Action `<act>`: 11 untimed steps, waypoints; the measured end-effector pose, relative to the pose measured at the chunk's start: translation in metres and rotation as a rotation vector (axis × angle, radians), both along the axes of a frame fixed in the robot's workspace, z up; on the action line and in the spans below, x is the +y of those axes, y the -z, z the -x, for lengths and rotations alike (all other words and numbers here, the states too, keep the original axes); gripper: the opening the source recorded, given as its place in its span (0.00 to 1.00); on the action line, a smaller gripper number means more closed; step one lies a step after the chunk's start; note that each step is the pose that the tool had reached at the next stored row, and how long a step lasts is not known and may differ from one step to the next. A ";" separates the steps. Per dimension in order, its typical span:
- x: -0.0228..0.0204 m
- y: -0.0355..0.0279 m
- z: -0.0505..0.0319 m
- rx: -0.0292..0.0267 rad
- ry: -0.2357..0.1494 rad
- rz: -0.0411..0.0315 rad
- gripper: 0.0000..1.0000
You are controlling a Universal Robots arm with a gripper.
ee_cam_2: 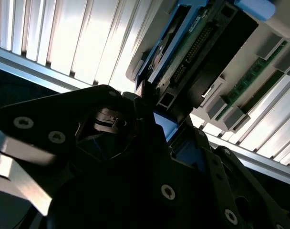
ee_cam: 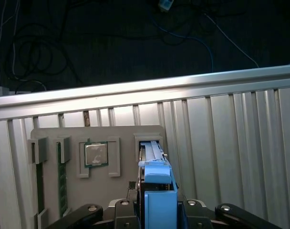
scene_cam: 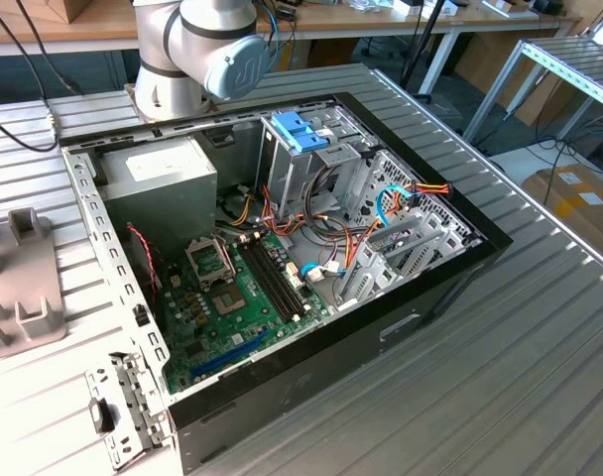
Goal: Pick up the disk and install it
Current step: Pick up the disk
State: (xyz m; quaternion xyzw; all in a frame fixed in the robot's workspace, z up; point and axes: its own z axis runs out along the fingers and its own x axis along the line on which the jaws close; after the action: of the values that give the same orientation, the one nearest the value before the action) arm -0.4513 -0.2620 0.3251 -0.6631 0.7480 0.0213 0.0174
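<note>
Disk (ee_cam: 157, 176): stands on edge in a slot of the grey holder (ee_cam: 116, 132), already gripped.
Tool (ee_cam: 158, 210): squeezes its blue end.

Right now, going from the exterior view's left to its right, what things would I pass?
grey parts tray → grey metal box with a white label → light-blue clip → cardboard box

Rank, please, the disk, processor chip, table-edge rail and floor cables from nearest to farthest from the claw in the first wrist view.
1. Disk, at the claw, in the grey tray's slot.
2. Processor chip, in a recess of that tray.
3. Table-edge rail, past the tray.
4. Cables, on the dark floor beyond.
</note>
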 end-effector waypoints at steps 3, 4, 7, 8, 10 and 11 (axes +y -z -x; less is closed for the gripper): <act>0.0000 -0.0032 0.0000 -0.0001 0.000 0.0000 0.37; 0.0000 -0.0040 0.0000 0.0000 0.000 0.0000 0.37; 0.0000 -0.0074 0.0000 -0.0001 0.000 0.0000 0.37; 0.0000 -0.0086 0.0000 0.0000 0.000 0.0000 0.37; 0.0000 -0.0110 0.0000 0.0000 0.000 0.0000 0.37; 0.0000 -0.0119 0.0000 0.0001 0.000 0.0000 0.37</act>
State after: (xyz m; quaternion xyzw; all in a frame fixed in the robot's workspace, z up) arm -0.4513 -0.2621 0.3370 -0.6631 0.7480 0.0213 0.0174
